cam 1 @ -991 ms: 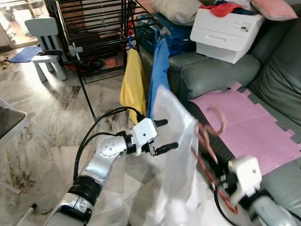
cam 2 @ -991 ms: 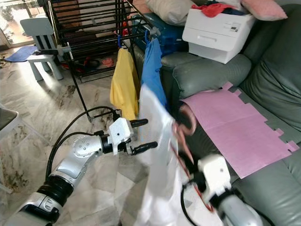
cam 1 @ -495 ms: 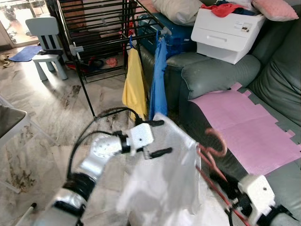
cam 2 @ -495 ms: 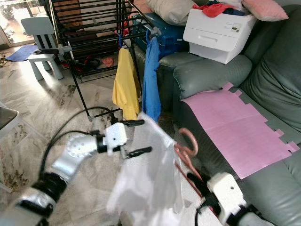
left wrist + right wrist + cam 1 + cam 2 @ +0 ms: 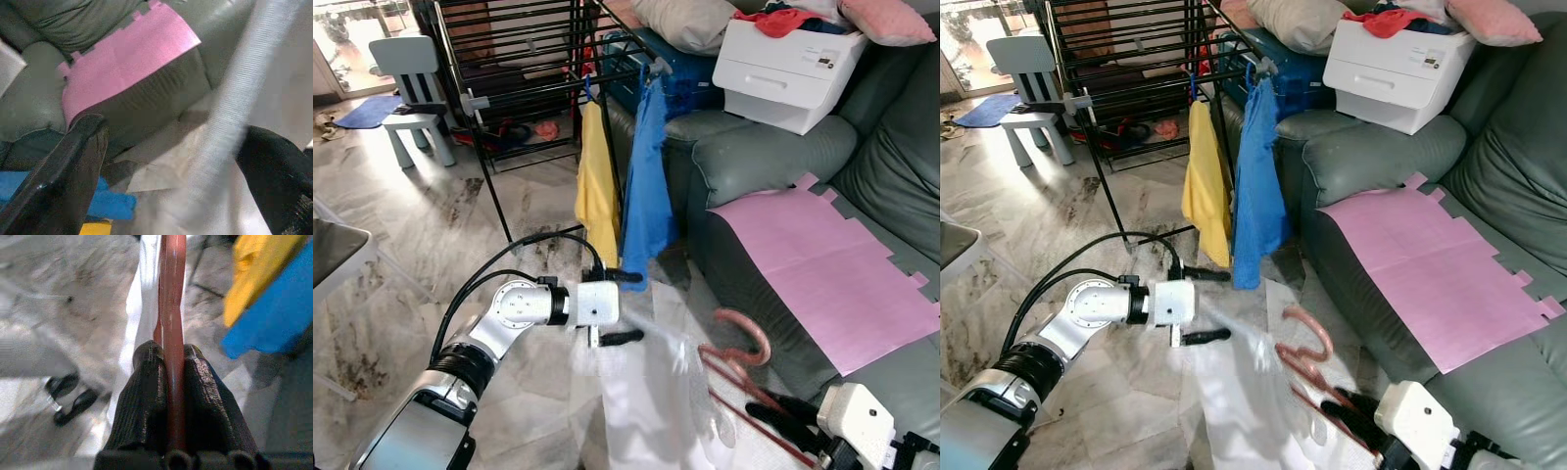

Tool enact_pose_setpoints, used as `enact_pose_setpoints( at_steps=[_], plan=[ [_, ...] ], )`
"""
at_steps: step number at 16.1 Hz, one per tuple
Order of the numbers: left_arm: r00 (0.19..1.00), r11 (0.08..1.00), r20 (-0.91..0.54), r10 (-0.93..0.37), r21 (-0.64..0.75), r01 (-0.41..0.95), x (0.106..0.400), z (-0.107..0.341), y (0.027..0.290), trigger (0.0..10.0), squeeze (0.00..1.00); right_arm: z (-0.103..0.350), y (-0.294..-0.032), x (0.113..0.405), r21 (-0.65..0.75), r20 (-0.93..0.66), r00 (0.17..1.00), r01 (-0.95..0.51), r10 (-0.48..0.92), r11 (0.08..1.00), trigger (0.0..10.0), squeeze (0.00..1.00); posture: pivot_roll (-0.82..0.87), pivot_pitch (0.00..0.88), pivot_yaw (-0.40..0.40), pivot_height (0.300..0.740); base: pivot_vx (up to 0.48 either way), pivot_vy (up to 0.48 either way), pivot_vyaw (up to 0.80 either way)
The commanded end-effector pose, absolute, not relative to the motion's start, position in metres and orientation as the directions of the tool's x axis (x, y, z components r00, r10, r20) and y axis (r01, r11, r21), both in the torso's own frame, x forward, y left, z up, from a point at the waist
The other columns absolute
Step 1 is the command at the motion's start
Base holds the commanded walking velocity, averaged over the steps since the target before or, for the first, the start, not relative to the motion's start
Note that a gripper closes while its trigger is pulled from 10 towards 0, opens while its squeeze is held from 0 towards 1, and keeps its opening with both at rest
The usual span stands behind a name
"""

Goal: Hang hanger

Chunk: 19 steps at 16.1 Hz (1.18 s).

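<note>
No text, brand, number or sign was legible; the small dark label on the white box (image 5: 826, 61), at 1 o'clock, was too small to read.

Drying rack (image 5: 509, 59) beside crowded sofa (image 5: 773, 157)

Glossy red plastic hanger (image 5: 172, 333), thin white cloth garment (image 5: 651, 392), polished marble floor (image 5: 421, 225).

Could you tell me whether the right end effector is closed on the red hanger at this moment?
Yes, the right wrist view shows the right end effector with both black fingers pressed against the red hanger, which runs straight between them.
</note>
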State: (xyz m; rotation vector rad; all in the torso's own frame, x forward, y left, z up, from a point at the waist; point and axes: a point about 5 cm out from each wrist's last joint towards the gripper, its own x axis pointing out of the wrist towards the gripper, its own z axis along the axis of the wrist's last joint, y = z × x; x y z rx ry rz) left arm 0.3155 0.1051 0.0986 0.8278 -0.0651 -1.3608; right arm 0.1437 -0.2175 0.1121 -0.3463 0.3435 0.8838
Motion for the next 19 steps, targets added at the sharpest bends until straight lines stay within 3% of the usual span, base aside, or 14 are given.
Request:
enact_pose_setpoints(
  at_steps=[1,2,3,4,19],
  plan=[
    [0.237,-0.068,-0.449,-0.861,0.565,0.822,0.318,0.101,0.109,10.0,0.0,0.124,-0.212,0.146,-0.171,-0.394,0.565,-0.82,0.725,0.546,10.0,0.0,-0.06,0.0,0.022,0.74,0.0,0.0,0.0],
    [0.228,-0.081,-0.459,-0.858,0.561,0.824,0.318,0.101,0.11,10.0,0.0,0.124,-0.214,0.146,-0.179,-0.413,0.554,-0.828,0.723,0.532,10.0,0.0,-0.06,0.0,0.021,0.74,0.0,0.0,0.0],
    [0.211,-0.105,-0.47,-0.857,0.56,0.822,0.318,0.101,0.111,5.8,0.0,0.122,-0.217,0.148,-0.193,-0.427,0.552,-0.829,0.716,0.525,10.0,0.0,-0.05,0.0,0.023,0.74,0.0,0.0,0.0],
    [0.191,-0.118,-0.474,-0.86,0.548,0.828,0.318,0.102,0.112,0.0,0.0,0.122,-0.217,0.149,-0.195,-0.425,0.555,-0.828,0.715,0.526,10.0,0.0,-0.05,0.0,0.022,0.74,0.0,0.0,0.0],
    [0.133,-0.189,-0.503,-0.854,0.539,0.821,0.318,0.103,0.106,0.0,0.0,0.118,-0.209,0.16,-0.259,-0.421,0.572,-0.819,0.704,0.511,10.0,0.0,-0.06,0.0,0.035,0.74,0.0,0.0,0.0]
  ],
)
